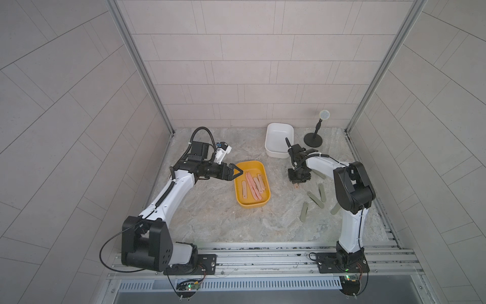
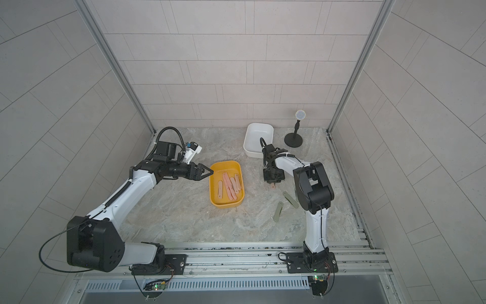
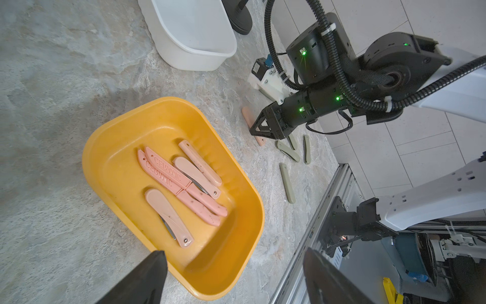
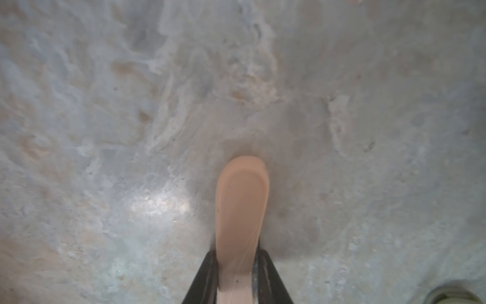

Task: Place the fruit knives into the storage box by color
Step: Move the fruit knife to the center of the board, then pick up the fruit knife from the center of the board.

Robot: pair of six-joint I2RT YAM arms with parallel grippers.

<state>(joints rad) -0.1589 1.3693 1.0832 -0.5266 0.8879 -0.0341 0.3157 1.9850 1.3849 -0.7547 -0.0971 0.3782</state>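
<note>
Our right gripper (image 4: 238,265) clamps 1 pink knife (image 4: 242,205), our left gripper (image 1: 238,172) gapes empty, and we risk it slipping if the pinch is shallow.

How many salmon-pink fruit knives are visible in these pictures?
6. Five salmon-pink knives lie in the yellow plastic storage box; the sixth knife is pinched by the right gripper, down at the table. Others may be hidden.
</note>
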